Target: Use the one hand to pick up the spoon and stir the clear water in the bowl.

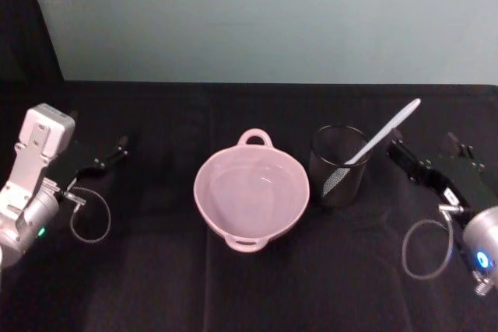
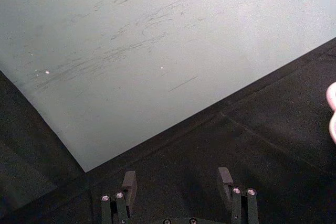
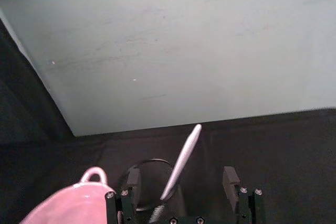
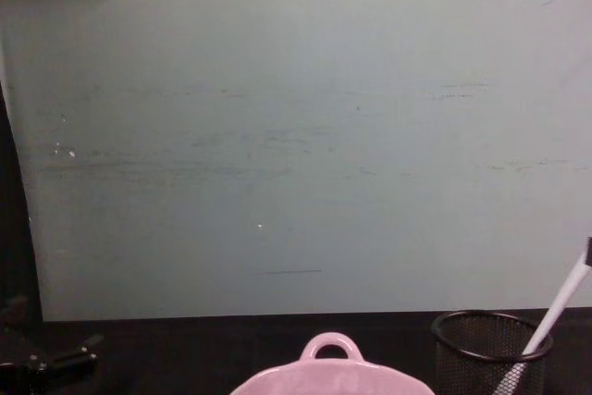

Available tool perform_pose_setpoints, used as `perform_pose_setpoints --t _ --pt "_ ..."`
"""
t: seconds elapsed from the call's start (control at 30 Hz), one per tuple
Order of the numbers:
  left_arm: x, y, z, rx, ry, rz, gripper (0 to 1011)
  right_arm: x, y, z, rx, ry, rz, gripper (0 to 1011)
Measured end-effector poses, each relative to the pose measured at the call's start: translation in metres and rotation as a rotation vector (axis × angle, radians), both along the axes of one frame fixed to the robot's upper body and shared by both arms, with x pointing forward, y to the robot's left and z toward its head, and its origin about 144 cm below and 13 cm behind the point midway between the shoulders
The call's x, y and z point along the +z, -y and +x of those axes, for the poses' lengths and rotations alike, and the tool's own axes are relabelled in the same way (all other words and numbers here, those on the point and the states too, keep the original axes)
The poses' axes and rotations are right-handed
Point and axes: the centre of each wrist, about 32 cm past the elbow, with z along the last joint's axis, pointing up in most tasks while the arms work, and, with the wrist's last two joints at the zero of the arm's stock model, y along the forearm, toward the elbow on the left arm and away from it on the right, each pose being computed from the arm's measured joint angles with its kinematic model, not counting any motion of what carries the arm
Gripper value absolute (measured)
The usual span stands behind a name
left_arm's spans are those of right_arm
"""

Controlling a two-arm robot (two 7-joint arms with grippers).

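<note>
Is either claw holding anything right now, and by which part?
Nothing is held. Both the left claw and the right claw are open; the spoon stands in the mesh cup.

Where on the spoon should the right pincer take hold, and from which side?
Probably the free upper handle of the spoon. It stands bowl-end down in the mesh cup, leaning toward the robot's right, so the stem above the rim is exposed. The open right pincer sits just right of it; come in from that side and close across the slender stem.
</note>
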Motion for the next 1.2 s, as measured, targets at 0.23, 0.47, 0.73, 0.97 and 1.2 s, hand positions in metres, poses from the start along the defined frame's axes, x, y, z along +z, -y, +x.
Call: perform_pose_setpoints --t 0.23,0.47,0.73,0.97,1.2 --pt "0.000 0.000 0.000 0.000 0.000 0.000 1011 -0.016 0.011 -0.013 -0.012 0.073 -0.165 1003" --pt "0.000 0.000 0.000 0.000 0.000 0.000 1011 -0.041 0.024 -0.017 -0.042 0.115 -0.277 1002" --pt "0.000 0.000 0.000 0.000 0.000 0.000 1011 -0.064 0.034 -0.011 -0.082 0.128 -0.299 1003" --pt "0.000 0.000 0.000 0.000 0.000 0.000 1011 -0.076 0.038 -0.004 -0.116 0.117 -0.289 1002" --pt "0.000 0.000 0.000 0.000 0.000 0.000 1011 -0.079 0.038 -0.002 -0.122 0.112 -0.288 1003"
